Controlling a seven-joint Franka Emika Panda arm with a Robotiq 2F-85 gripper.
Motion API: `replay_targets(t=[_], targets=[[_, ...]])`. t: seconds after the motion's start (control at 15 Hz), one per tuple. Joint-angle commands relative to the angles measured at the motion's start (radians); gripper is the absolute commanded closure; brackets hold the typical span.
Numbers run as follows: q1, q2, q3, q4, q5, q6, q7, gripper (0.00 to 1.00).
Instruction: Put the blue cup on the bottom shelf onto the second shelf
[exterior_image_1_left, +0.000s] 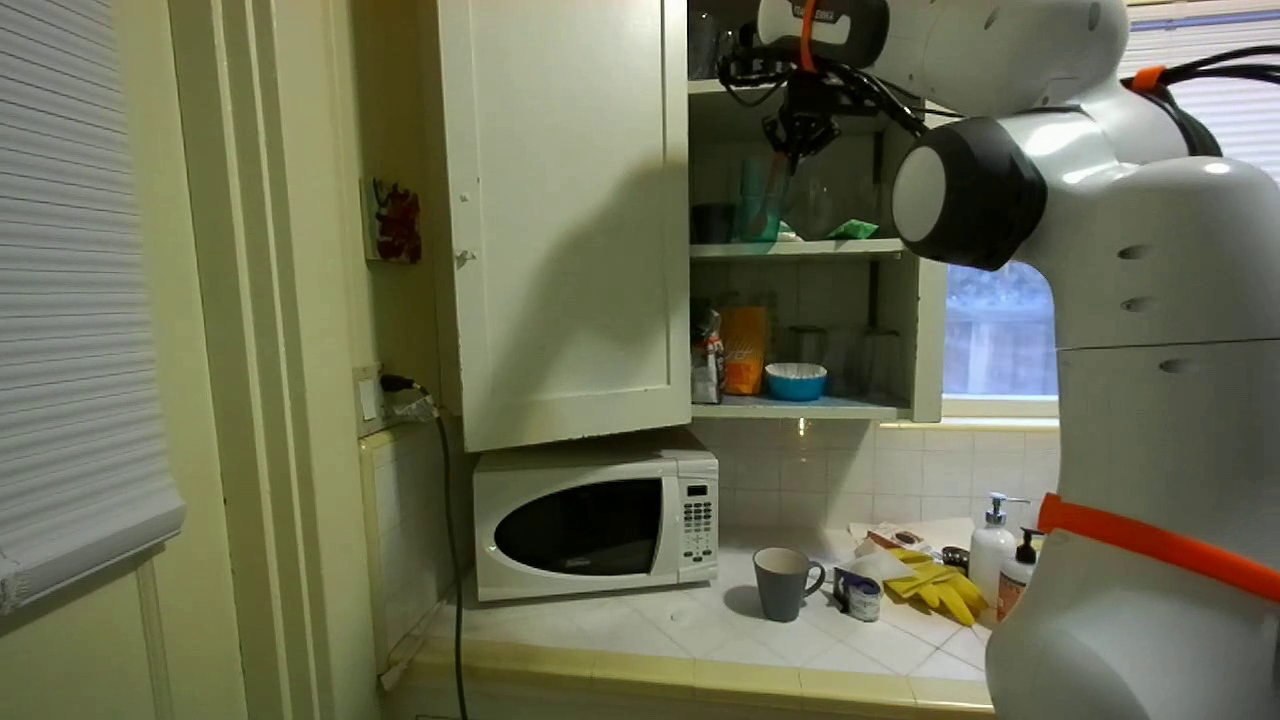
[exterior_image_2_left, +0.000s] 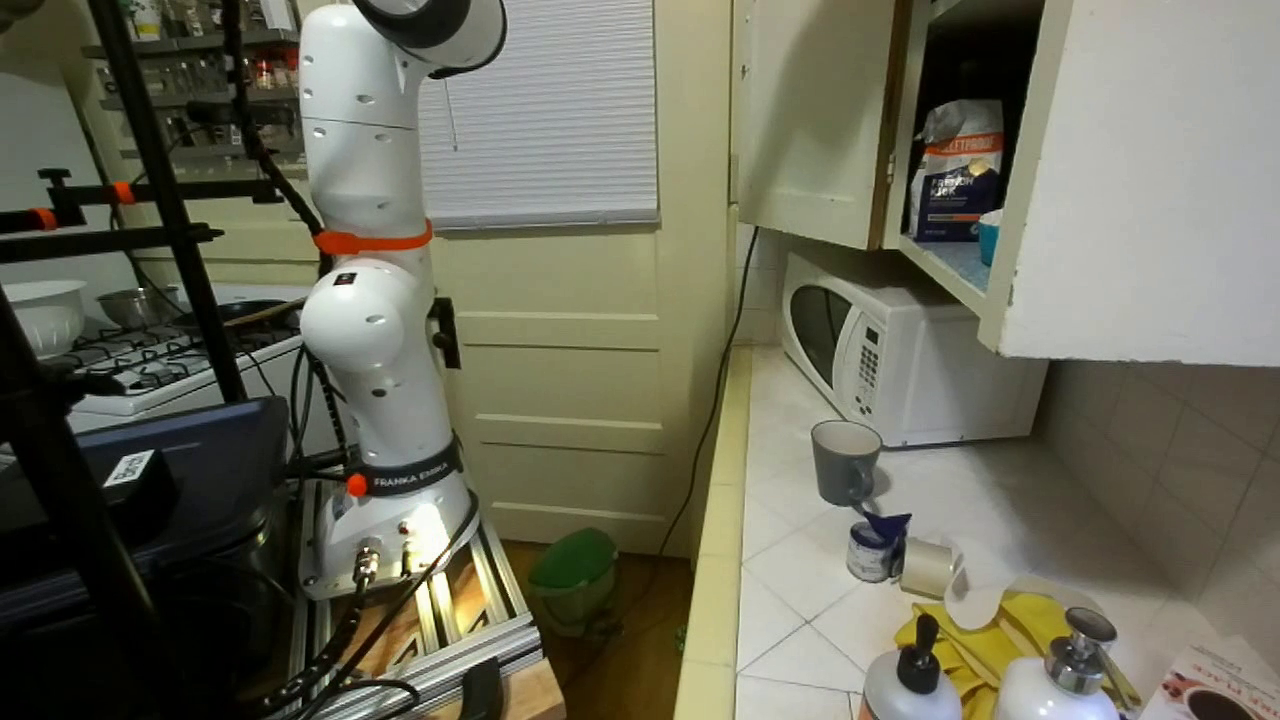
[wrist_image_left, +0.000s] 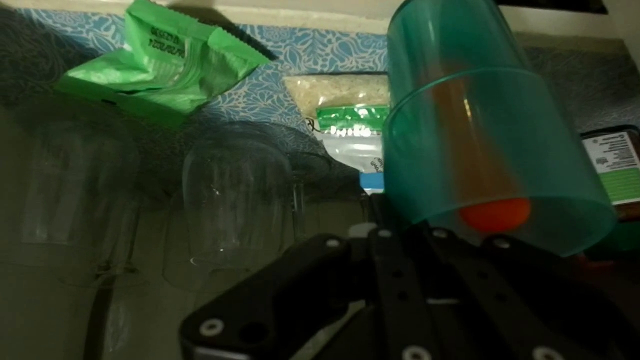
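Leftmost, the cupboard door (exterior_image_1_left: 565, 220) stands open, and just past its edge, up on the second shelf (exterior_image_1_left: 820, 248), there's the teal cup (exterior_image_1_left: 755, 215), my pick for the task's blue cup. And at its rim, the hand (wrist_image_left: 407, 220)! Fingers narrow, the cup's wall apparently pinched between them, though the dark makes that hard to swear to. So this looks like the setting-down step, close to done. Next it calls for a check that the base sits steady, then easing the fingers apart and lifting clear without dragging the cup along. A touch further right, one tier down, a blue bowl (exterior_image_1_left: 796, 384) sits on the bottom shelf (exterior_image_1_left: 860, 411); if that's what the sentence means, the move is not yet done.

Over to the views. Only the wrist view gets close enough to show fingers by the rim; it runs from the green packet (wrist_image_left: 160, 65) at left, past clear glasses (wrist_image_left: 237, 200), to the cup, where a curved line hints at two nested and an orange thing (wrist_image_left: 495, 215) shows through. An exterior view loses hand and teal cup altogether, but offers, from the left, the robot arm (exterior_image_2_left: 360, 170) down to its base, a gray mug (exterior_image_2_left: 843, 465) on the worktop (exterior_image_2_left: 790, 610), then lettering on a bag (exterior_image_2_left: 958, 185) on the bottom shelf.
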Motion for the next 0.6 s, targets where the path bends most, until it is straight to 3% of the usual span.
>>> replay_targets(t=[0.0,0.4,0.47,0.53], targets=[[-0.033,0.099,-0.01,0.154,0.054,-0.094,-0.03,0.98],[-0.059,0.179,0.005,0.228,0.111,-0.078,-0.062,0.98],[-0.037,0.114,0.001,0.167,0.069,-0.047,-0.046,0.93],[-0.04,0.126,0.001,0.182,0.075,-0.047,-0.046,0.93]])
